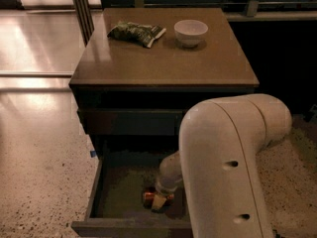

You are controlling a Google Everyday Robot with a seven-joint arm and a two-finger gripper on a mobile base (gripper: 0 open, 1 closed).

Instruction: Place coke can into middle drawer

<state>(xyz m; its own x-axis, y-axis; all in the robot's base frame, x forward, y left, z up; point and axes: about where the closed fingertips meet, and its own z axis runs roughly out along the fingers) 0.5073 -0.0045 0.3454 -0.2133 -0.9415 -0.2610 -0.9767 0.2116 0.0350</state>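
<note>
The coke can (pixel 147 197), red with silver ends, lies on its side on the olive-brown floor of the open middle drawer (pixel 121 192), near the drawer's front. My gripper (pixel 158 201) reaches down into the drawer and is right at the can, with a pale part crossing in front of it. The forearm (pixel 171 170) rises from the can. A large white arm link (pixel 223 167) fills the foreground and hides the right half of the drawer.
The drawer belongs to a brown cabinet (pixel 163 68). A green snack bag (pixel 136 32) and a small white bowl (pixel 190 31) stand on its top at the back. A closed dark drawer front (pixel 129 122) sits above. Speckled floor (pixel 39 172) lies to the left.
</note>
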